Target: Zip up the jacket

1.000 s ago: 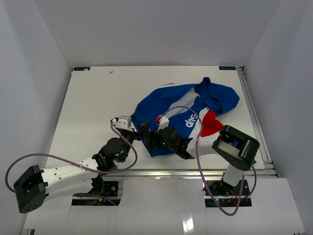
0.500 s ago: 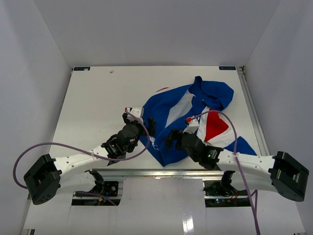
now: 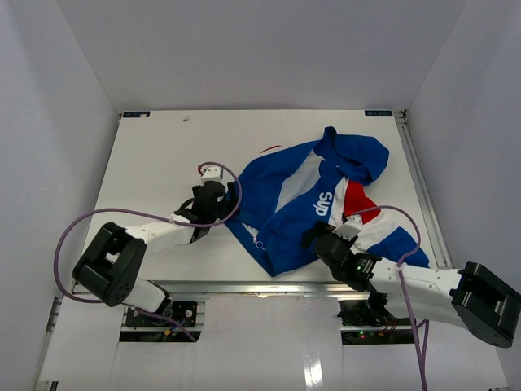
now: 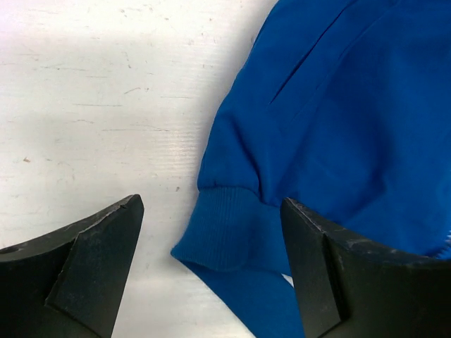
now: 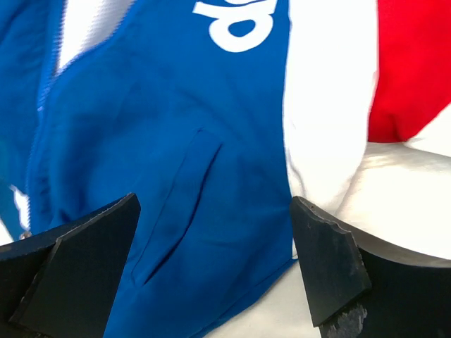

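While we look down from above, the jacket (image 3: 326, 191) lies crumpled on the table (image 3: 155, 155). Its front flaps are parted and the white lining (image 3: 297, 175) shows, so we judge the zipping not yet begun. Our left gripper (image 3: 230, 200) sits just beside the jacket's left edge and our right gripper (image 3: 316, 238) is at its near hem.

Over to the left wrist: fingers spread wide, holding nothing. A ribbed corner (image 4: 224, 229) of the jacket lies beneath them, with bare table to its left.

Now the right wrist: fingers likewise spread over the jacket's blue front. A pocket slit (image 5: 180, 204) runs underneath, with white lettering (image 5: 239, 17) beyond and a red panel (image 5: 416, 63) to the right.

Everything is left to do: find both zip ends, mate them, pull the slider.
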